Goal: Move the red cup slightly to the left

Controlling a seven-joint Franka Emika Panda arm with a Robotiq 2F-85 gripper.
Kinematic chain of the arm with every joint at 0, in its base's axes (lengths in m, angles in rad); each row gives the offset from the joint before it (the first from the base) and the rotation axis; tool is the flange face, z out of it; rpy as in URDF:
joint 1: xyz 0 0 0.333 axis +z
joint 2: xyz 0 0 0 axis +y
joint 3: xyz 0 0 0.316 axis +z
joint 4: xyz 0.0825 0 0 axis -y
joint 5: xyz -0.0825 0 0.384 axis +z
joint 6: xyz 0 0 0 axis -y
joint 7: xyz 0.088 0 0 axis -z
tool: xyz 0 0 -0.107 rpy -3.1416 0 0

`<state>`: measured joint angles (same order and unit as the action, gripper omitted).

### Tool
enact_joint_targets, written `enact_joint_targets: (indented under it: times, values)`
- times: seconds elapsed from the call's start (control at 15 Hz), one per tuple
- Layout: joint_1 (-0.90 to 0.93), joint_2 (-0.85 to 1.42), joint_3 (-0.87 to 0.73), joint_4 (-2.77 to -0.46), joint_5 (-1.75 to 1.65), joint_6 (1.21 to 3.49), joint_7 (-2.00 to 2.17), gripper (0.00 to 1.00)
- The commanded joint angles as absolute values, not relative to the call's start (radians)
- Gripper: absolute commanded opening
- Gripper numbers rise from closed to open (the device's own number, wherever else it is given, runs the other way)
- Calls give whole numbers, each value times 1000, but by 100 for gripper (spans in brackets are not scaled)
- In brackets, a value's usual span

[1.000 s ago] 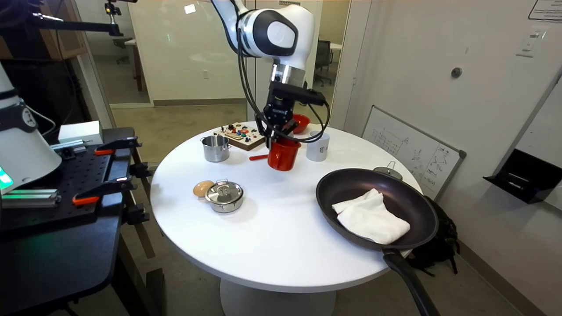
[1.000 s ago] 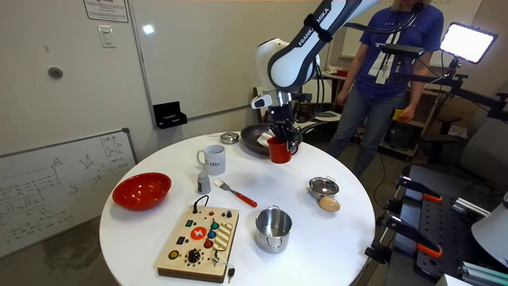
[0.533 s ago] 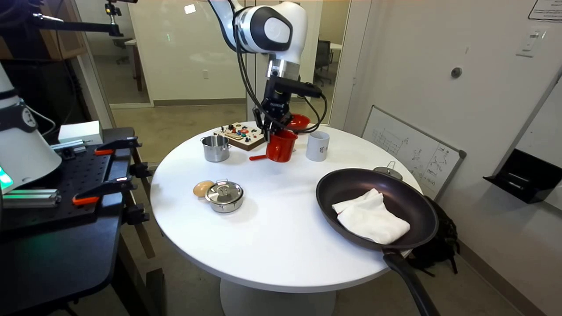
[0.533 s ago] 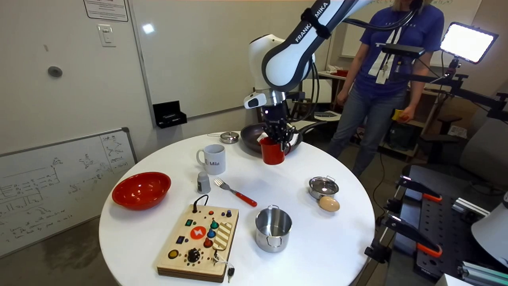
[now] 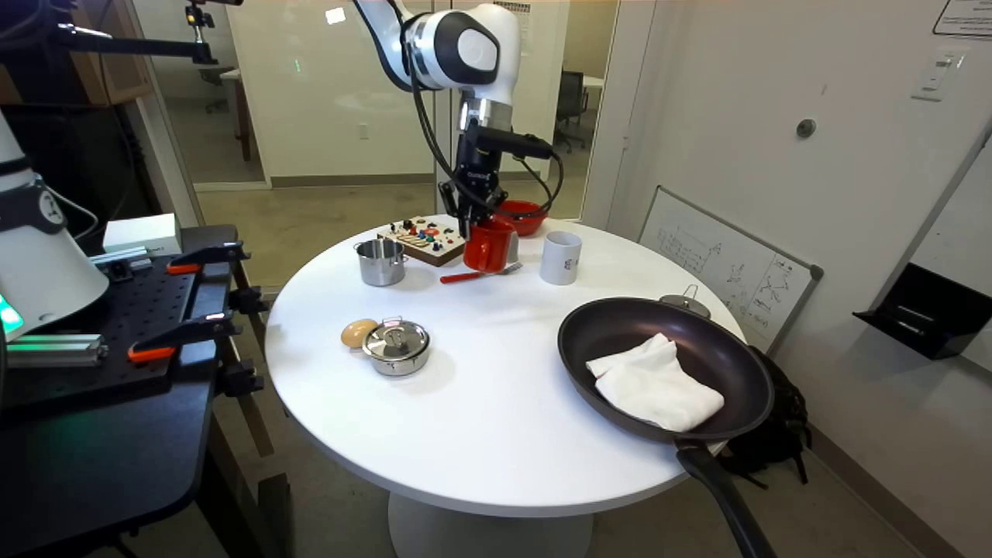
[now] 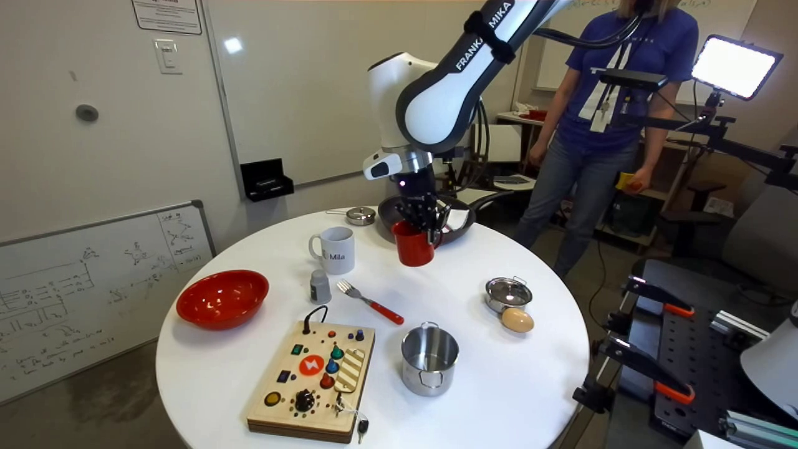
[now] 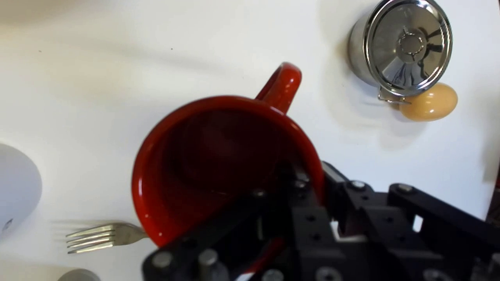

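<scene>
The red cup (image 5: 488, 248) is held above the white table, nearly upright with a slight tilt. It also shows in an exterior view (image 6: 414, 246) and fills the middle of the wrist view (image 7: 218, 144), dark inside, its handle pointing up and to the right. My gripper (image 7: 318, 183) is shut on the cup's rim, with one finger inside the cup and one outside. In both exterior views the gripper (image 5: 466, 225) (image 6: 431, 234) reaches down to the cup from above. The fingertip inside the cup is mostly lost in shadow.
A fork (image 6: 371, 304) lies close by, with a grey shaker (image 6: 320, 287) and a white mug (image 6: 336, 251). A wooden switch board (image 6: 312, 386), steel pot (image 6: 430, 360), lidded pot (image 5: 396, 346), egg (image 5: 358, 333), red bowl (image 6: 223, 299) and black pan (image 5: 612, 318) stand around.
The gripper has carried the cup to the left in both exterior views. In one the cup also rises in the picture, uncovering the fork; in the other it sinks slightly. The grip is unchanged.
</scene>
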<state>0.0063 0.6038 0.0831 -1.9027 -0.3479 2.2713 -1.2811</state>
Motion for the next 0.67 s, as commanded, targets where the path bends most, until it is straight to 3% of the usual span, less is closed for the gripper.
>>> enact_joint_targets:
  times: [0.0, 0.6]
  values:
    - [2, 612, 84, -1875, -336, 2256, -1284, 2]
    - [2, 687, 108, -1740, -321, 2168, -1367, 2]
